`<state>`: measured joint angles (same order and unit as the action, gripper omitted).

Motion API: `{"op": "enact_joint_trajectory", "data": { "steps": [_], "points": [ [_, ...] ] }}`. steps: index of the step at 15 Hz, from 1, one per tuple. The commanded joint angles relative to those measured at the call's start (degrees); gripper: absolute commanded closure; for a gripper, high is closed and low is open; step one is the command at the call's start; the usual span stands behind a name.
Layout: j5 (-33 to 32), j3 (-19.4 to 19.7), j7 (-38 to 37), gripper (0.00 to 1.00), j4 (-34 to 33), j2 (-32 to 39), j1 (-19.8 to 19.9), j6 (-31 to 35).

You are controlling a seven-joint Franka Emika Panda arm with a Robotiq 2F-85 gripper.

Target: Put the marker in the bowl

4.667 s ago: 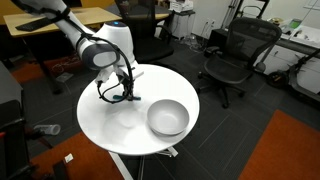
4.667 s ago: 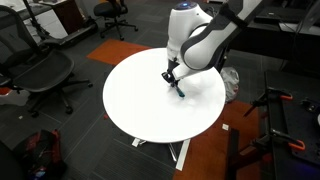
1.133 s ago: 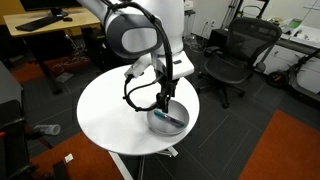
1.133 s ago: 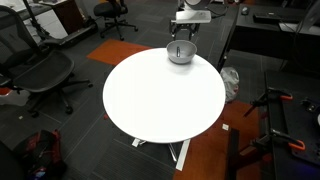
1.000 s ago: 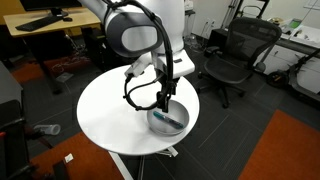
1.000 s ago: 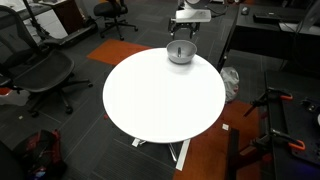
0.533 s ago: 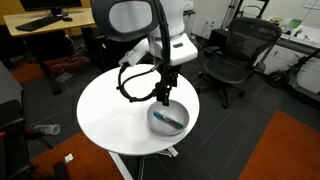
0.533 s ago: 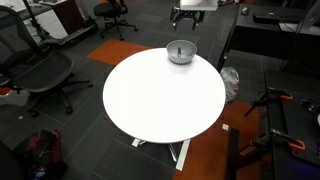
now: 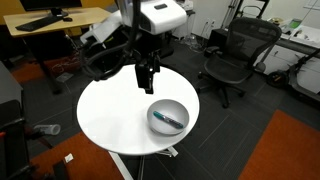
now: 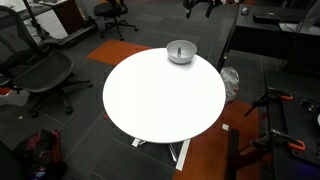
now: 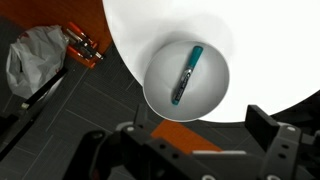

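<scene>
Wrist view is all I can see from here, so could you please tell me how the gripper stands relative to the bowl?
Observer: In an exterior view the gripper hangs well above the white table, with open air between its fingertips and the bowl.
Operator: Thank you. Where on the table does the bowl sit?
Observer: Near the table's edge rather than its middle, on the side toward a black office chair.
Operator: Does anything else stand on the table?
Observer: No; in both exterior views the bowl is the only thing on it.

Office — mesh swivel chairs (image 9: 236, 50), wooden desk (image 9: 60, 18).
</scene>
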<state>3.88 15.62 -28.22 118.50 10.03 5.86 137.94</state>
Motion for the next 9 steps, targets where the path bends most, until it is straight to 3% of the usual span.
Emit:
{"op": "enact_joint_trajectory", "data": {
  "steps": [1,3,4,9],
  "points": [
    [-1.5,-1.3,3.4,0.00,5.8,-8.3,1.2,-2.8],
    [-2.1,-1.7,4.0,0.00,7.2,-10.7,1.4,-4.0],
    [-1.4,-1.8,2.4,0.00,4.1,-6.7,1.8,-2.6],
    [-1.4,-2.0,2.4,0.00,4.4,-6.8,2.0,-2.7]
  ]
}}
